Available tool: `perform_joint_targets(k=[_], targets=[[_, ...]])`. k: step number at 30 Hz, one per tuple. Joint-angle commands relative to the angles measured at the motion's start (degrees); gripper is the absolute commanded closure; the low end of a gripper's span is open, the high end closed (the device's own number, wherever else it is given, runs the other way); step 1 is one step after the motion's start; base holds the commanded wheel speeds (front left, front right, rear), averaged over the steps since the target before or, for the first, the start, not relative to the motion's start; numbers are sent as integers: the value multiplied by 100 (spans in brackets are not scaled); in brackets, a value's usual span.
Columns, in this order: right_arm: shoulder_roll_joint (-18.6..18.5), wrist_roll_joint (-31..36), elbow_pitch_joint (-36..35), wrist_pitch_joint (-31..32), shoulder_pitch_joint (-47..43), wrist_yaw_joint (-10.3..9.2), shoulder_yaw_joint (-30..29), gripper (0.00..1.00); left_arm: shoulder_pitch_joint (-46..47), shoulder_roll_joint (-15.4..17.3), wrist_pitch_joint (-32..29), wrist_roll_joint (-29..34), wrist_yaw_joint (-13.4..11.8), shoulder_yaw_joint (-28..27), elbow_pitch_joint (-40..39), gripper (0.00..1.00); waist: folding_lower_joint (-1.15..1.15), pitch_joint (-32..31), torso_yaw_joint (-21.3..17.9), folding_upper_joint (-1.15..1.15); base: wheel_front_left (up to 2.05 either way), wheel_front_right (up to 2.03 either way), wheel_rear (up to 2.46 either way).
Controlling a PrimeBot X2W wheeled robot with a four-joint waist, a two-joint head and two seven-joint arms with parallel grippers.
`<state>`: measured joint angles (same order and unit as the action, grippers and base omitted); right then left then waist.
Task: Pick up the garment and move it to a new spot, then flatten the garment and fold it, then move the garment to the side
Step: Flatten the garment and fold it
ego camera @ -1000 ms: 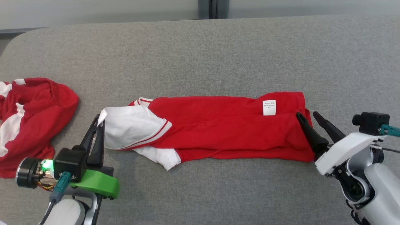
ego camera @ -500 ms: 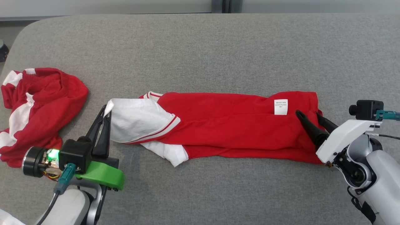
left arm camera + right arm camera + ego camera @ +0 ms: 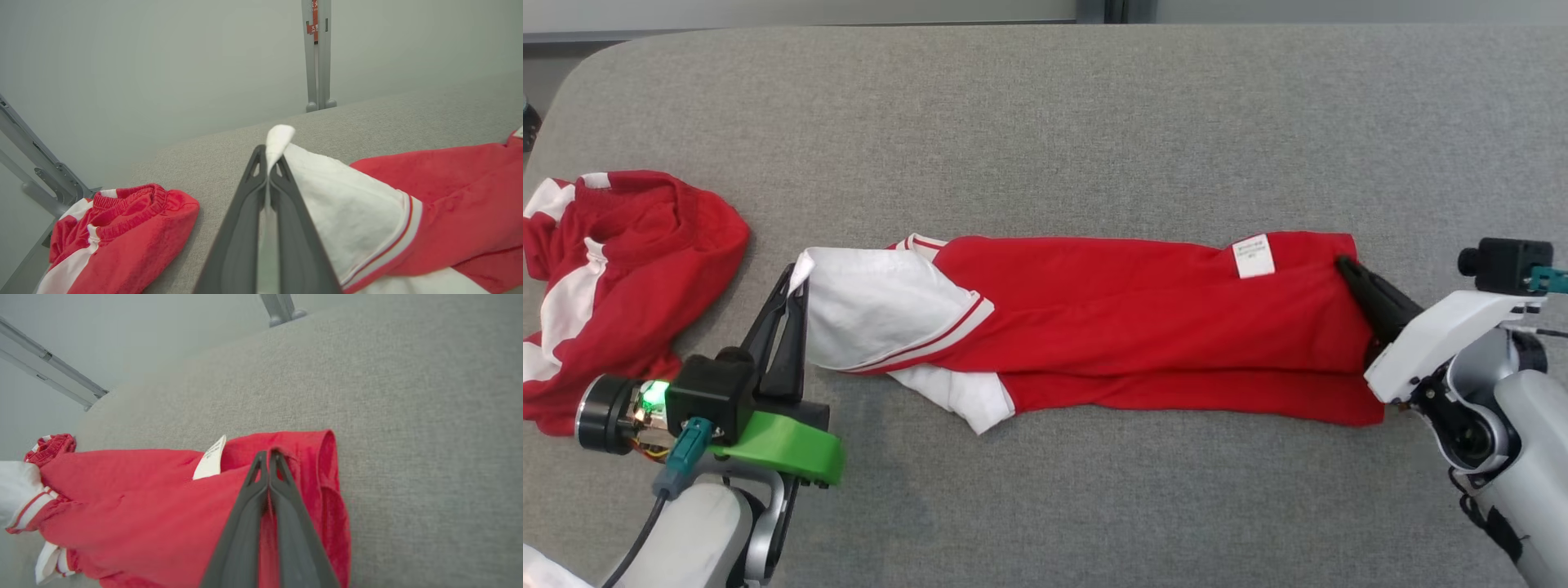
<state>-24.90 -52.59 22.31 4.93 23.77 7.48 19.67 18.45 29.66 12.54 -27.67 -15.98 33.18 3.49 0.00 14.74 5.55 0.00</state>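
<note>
The garment (image 3: 1127, 318), a red shirt with white sleeves and a white label, lies folded into a long strip across the grey surface. My left gripper (image 3: 796, 278) is shut on the white sleeve edge at the strip's left end; the white cloth (image 3: 278, 139) pokes out between the closed fingers. My right gripper (image 3: 1346, 265) is shut on the red hem at the right end. In the right wrist view the closed fingers (image 3: 269, 457) pinch the red fabric (image 3: 163, 506) just right of the label (image 3: 210, 459).
A second red and white garment (image 3: 613, 278) lies crumpled at the left edge of the grey padded surface (image 3: 1045, 122). A metal post (image 3: 316, 53) and a pale wall stand beyond the far edge.
The right gripper went from open over the right hem to shut on it. The strip's right end still lies on the surface. The head camera shifted slightly. The left gripper stayed shut on the sleeve.
</note>
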Motion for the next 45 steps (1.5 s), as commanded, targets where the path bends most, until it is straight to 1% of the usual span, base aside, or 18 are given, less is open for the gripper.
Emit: perform_joint_targets(k=[1,5,9,11,14,16,19,22,23,25,27,31,36,38,40,43,45], targets=[[-140,81,-114,-177,16,3,-34,100,148,28,48,-32,52,-45,-55,100,0,-7,-9,0,0,0,0],[-444,165,-531,-550,-7,3,-181,100,370,130,-100,-199,240,-136,-300,100,0,26,-81,0,0,0,0],[-633,193,-1062,-787,319,3,-408,100,893,334,-383,-281,476,-266,-687,100,0,172,-185,0,0,0,0],[-687,195,-1252,-826,530,3,-522,100,1319,485,-570,-199,622,-312,-815,100,0,278,-222,0,0,0,0],[-784,306,-1484,-735,1151,3,-635,100,2191,658,-966,-56,847,-362,-1051,100,0,563,-290,0,0,0,0],[-820,402,-1509,-672,1633,3,-707,100,2755,629,-1221,-123,1014,-408,-1083,100,0,759,-306,0,0,0,0],[-798,552,-1388,-520,2483,3,-720,100,3664,582,-1640,-169,1257,-453,-783,100,0,1080,-330,0,0,0,0],[-690,758,-1019,-367,3549,3,-623,100,4669,369,-1916,-229,1580,-413,-120,100,0,1474,-363,0,0,0,0],[-656,817,-922,-365,3803,3,-611,100,4923,349,-1958,-192,1645,-401,44,100,0,1574,-367,0,0,0,0],[-507,1036,-489,-437,4612,3,-529,100,5742,211,-1902,-10,1870,-337,673,100,0,1830,-384,0,0,0,0],[-345,1265,-39,-603,5230,3,-471,100,6387,73,-1725,205,1988,-274,1276,100,0,1987,-424,0,0,0,0],[-62,1718,842,-1062,6346,3,-289,100,7705,-162,-1055,658,2092,-206,2393,100,0,2239,-544,0,0,0,0],[35,2013,1556,-1584,7161,2,-63,100,8762,-326,-59,1165,2094,-77,3232,100,0,2473,-575,0,0,0,0],[23,2036,1713,-1711,7347,3,106,100,8974,-413,153,1171,2067,-157,3396,100,0,2568,-543,0,0,0,0],[-48,1989,1827,-1808,7434,2,269,100,9004,-439,239,1194,2100,-208,3430,100,0,2658,-481,0,0,0,0],[-99,1900,1946,-1917,7333,2,466,100,8635,-434,264,1078,2170,-389,3139,100,0,2756,-399,0,0,0,0],[-146,1887,2055,-1969,7106,2,632,100,8100,-382,255,1016,2212,-522,2814,100,0,2763,-322,0,0,0,0]])
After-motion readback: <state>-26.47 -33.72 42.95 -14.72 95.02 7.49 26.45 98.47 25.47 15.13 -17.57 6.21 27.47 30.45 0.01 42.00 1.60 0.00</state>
